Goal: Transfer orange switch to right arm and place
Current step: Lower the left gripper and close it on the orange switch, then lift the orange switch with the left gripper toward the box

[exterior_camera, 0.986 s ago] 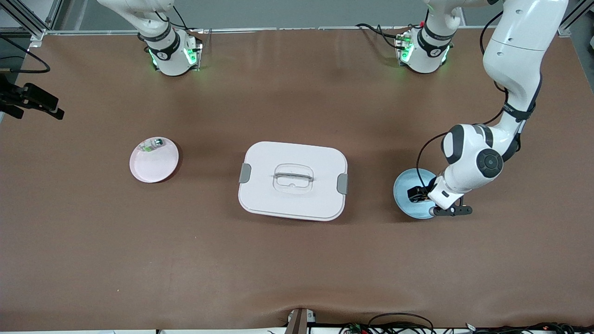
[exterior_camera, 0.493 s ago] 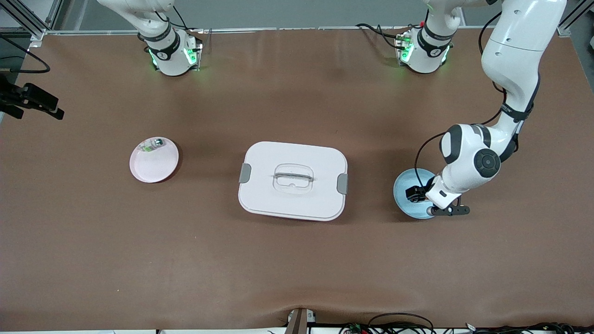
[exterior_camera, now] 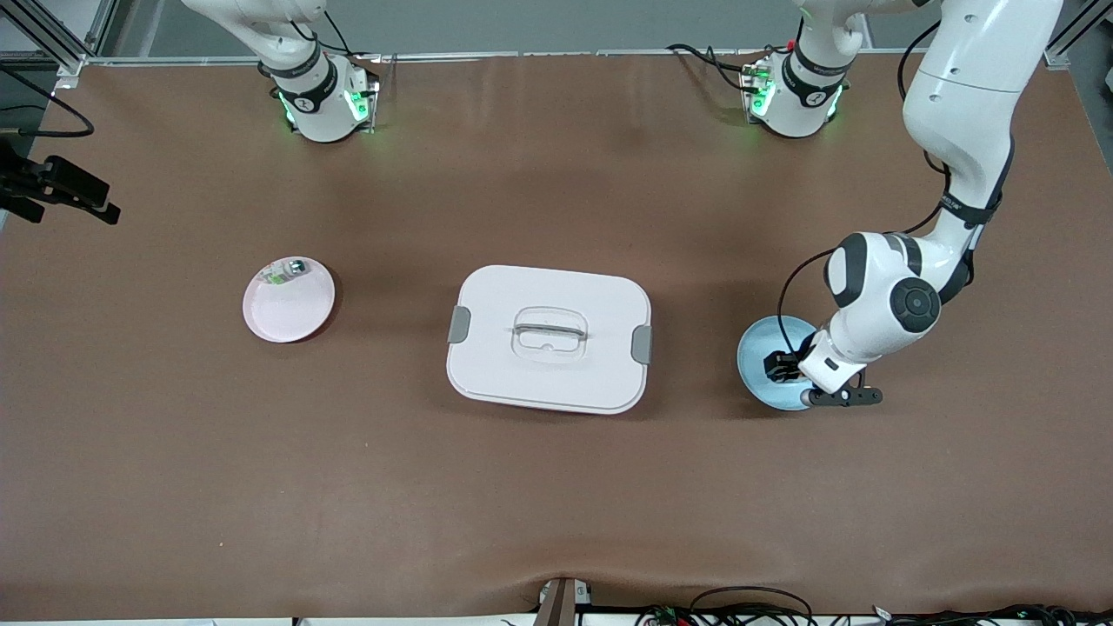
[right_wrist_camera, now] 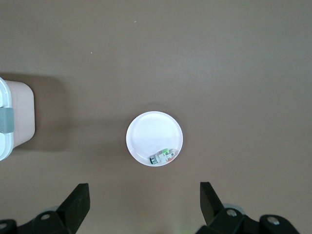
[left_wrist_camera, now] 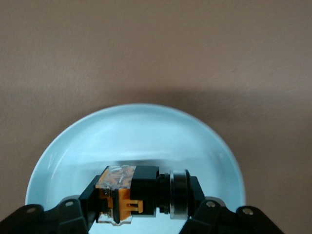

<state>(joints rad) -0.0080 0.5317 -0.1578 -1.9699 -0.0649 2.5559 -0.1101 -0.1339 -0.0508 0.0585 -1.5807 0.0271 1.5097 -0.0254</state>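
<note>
The orange switch (left_wrist_camera: 127,191), black with orange marks and a clear end, lies on its side between the fingers of my left gripper (left_wrist_camera: 144,197). The gripper is shut on it, low over the pale blue plate (left_wrist_camera: 146,131). In the front view the left gripper (exterior_camera: 780,365) is over the blue plate (exterior_camera: 755,346) at the left arm's end of the table. My right gripper (right_wrist_camera: 144,204) is open and empty, high over the table beside the pink plate (right_wrist_camera: 151,129). The right arm's hand is at the left edge of the front view.
The pink plate (exterior_camera: 287,311) holds a clear-and-green small part (exterior_camera: 287,271), which also shows in the right wrist view (right_wrist_camera: 163,157). A white lidded box (exterior_camera: 548,339) with grey latches stands mid-table between the two plates; its edge shows in the right wrist view (right_wrist_camera: 17,117).
The left arm's wrist shifted slightly over the blue plate and back, with the gripper still at the switch. Nothing else moved.
</note>
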